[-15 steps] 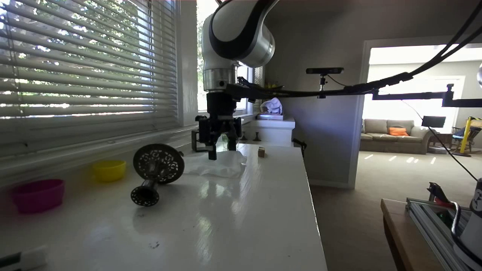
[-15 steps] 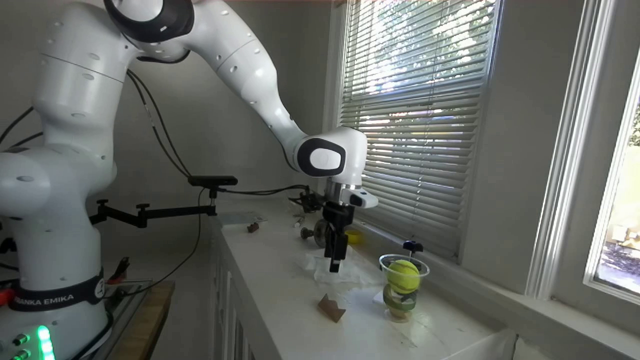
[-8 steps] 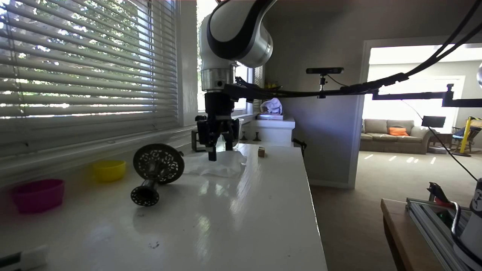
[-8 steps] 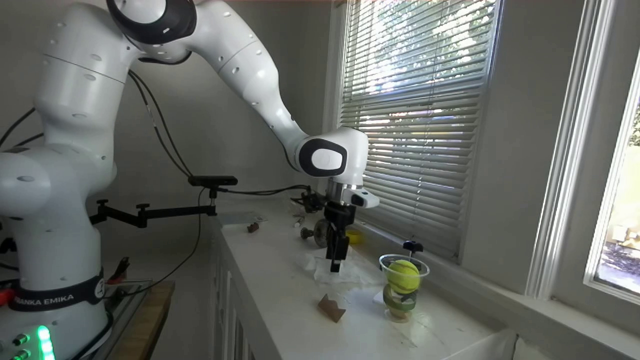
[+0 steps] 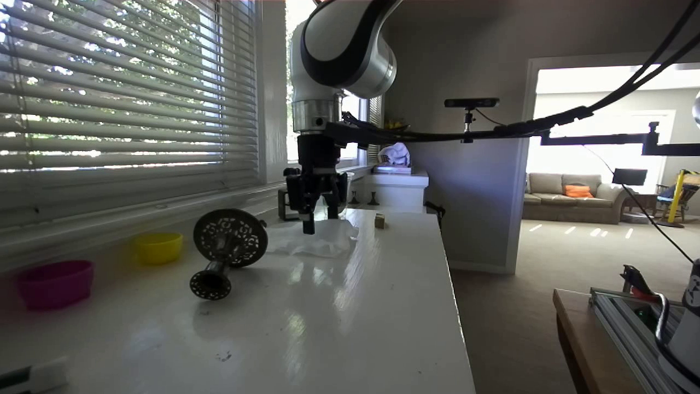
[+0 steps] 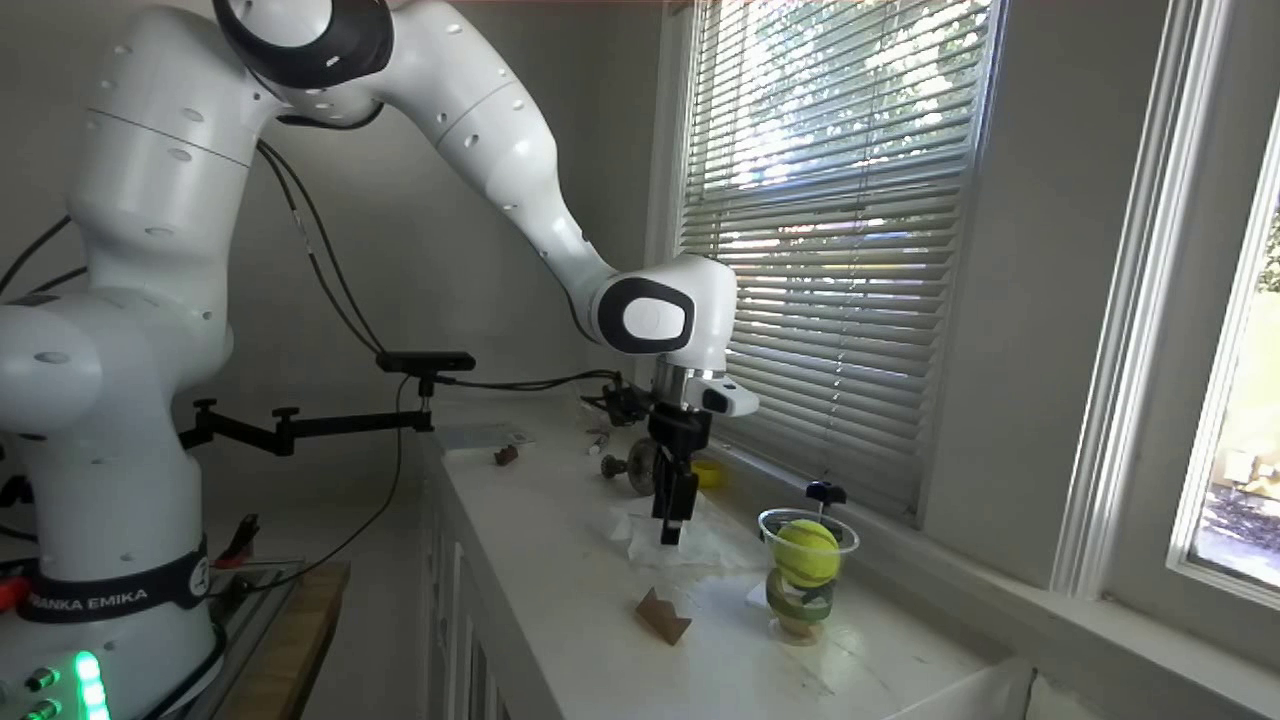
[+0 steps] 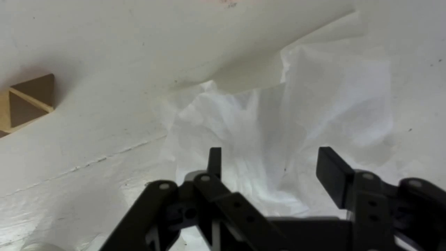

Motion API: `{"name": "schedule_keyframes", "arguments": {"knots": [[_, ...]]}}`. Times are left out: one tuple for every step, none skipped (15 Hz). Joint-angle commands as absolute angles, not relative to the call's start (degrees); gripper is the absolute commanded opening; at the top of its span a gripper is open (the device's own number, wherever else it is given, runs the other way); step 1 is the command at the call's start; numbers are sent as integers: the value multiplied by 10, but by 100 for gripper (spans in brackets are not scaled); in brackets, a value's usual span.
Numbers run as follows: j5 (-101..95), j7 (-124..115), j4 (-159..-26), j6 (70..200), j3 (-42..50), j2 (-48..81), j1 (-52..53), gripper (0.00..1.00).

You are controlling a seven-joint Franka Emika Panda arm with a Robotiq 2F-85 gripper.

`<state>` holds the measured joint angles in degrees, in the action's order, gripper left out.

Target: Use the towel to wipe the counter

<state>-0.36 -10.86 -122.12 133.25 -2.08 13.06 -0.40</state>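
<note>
The towel is a thin, crumpled white sheet point(image 7: 334, 87) lying on the white counter point(image 5: 355, 328). It also shows in both exterior views point(image 5: 328, 246) point(image 6: 710, 545). My gripper point(image 7: 269, 150) points down over the sheet with its jaws apart. Only the sheet's surface shows between its fingers in the wrist view. In both exterior views the gripper point(image 5: 320, 221) point(image 6: 671, 535) is over the sheet. I cannot tell whether the fingertips touch it. The arm hides part of the sheet.
A dark metal stand point(image 5: 229, 241) lies on its side near a yellow bowl point(image 5: 158, 248) and a magenta bowl point(image 5: 56, 284). A brown block point(image 6: 663, 617) and a clear cup point(image 6: 808, 590) with a tennis ball point(image 6: 806, 553) stand on the counter. The window sill runs behind.
My gripper shifted slightly toward the window between one second and half a second ago, and has stayed still since. The sheet has not moved.
</note>
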Motion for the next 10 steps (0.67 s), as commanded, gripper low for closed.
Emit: {"name": "schedule_keyframes", "arguments": {"knots": [[-6, -119, -1219, 1333, -9, 130, 7, 46], [-6, -119, -1218, 1332, -9, 130, 7, 40], [-6, -118, -1218, 1332, -9, 130, 7, 31], [-7, -118, -1219, 1333, -8, 130, 7, 24], [-7, -117, -1219, 1333, -8, 130, 7, 18], [-8, -118, -1219, 1333, -8, 129, 7, 10], [-8, -117, -1220, 1334, -8, 128, 7, 4], [-10, -118, -1221, 1335, -7, 128, 8, 1], [-11, -119, -1222, 1336, -7, 127, 8, 0], [-14, -119, -1225, 1338, -8, 126, 10, 0]]}}
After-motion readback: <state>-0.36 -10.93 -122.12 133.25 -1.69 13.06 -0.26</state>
